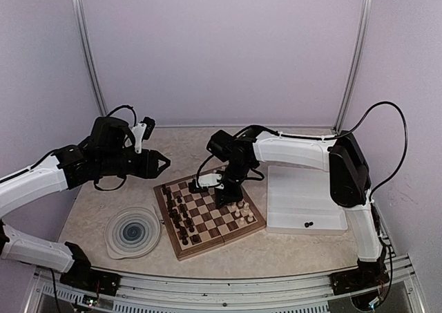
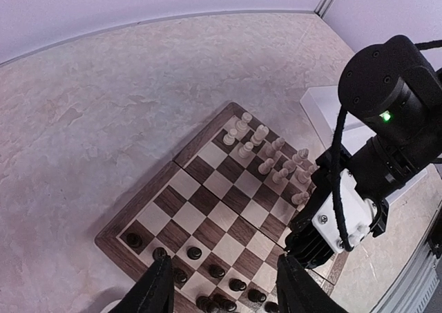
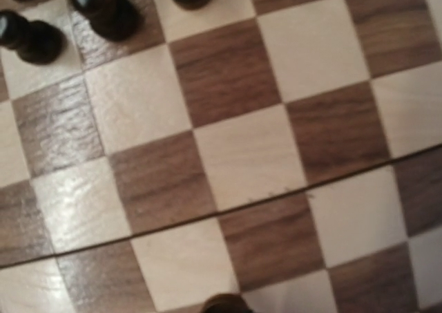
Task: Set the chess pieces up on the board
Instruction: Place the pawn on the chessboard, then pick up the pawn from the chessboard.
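The board (image 1: pixel 215 244) lies mid-table, with dark chess pieces (image 1: pixel 181 216) along its left side and cream chess pieces (image 1: pixel 242 211) on its right. My right gripper (image 1: pixel 222 200) points straight down onto the board's middle squares. The right wrist view is filled with board (image 3: pixel 242 154), with dark pieces (image 3: pixel 103 9) at the top left. A dark rounded tip (image 3: pixel 224 305) shows at the bottom edge; its own fingers are out of frame, and I cannot tell whether the tip is held. My left gripper (image 1: pixel 164 164) hovers open and empty left of the board, above the dark pieces (image 2: pixel 195 253).
A white tray (image 1: pixel 304 195) sits right of the board, with one small dark piece (image 1: pixel 308 224) near its front edge. A round blue-swirl plate (image 1: pixel 133 231) lies front left of the board. The right arm (image 2: pixel 387 133) stands over the board's right-hand corner in the left wrist view.
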Available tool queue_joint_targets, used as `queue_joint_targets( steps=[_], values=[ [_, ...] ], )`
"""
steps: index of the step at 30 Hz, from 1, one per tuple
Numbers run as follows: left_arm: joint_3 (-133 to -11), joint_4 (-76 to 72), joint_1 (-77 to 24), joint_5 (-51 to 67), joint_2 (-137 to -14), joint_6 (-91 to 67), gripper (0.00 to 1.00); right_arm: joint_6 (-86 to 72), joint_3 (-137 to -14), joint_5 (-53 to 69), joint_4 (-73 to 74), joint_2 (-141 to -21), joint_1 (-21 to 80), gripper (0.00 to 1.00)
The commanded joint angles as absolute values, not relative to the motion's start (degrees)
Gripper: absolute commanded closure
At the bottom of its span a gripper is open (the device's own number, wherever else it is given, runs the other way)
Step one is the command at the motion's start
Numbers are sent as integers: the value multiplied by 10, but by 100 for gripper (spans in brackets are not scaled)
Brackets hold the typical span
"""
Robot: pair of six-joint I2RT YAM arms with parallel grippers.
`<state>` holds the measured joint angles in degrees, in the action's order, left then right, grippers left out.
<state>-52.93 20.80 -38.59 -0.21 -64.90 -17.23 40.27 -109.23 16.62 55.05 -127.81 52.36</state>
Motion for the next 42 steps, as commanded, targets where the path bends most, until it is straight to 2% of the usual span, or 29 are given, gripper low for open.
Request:
queue_joint_targets(
  steps=[1, 6, 10, 14, 18, 28, 32, 36, 42],
  values=[
    [-525, 192, -384, 29, -658, -180, 49, 390, -1104, 169, 564, -1295, 533, 85],
    [-534, 203, -386, 39, -684, -178, 48, 384, -1108, 178, 568, -1285, 533, 73],
    [-552, 227, -403, 41, -719, -168, 47, 395, -1085, 195, 570, -1233, 530, 64],
    [-590, 258, -465, 4, -772, -141, 47, 407, -1040, 231, 574, -1161, 511, 64],
    [-646, 293, -508, -33, -850, -118, 49, 414, -939, 261, 523, -1050, 462, 62],
    [-757, 327, -543, -25, -1025, -76, 53, 357, -602, 358, 270, -820, 229, 58],
    [-779, 327, -542, 9, -1067, -76, 54, 352, -565, 355, 237, -790, 195, 54],
    [-788, 323, -542, 18, -1096, -80, 54, 359, -577, 371, 253, -807, 190, 53],
    [-800, 311, -542, 36, -1116, -85, 66, 367, -573, 364, 251, -816, 190, 53]
  ],
)
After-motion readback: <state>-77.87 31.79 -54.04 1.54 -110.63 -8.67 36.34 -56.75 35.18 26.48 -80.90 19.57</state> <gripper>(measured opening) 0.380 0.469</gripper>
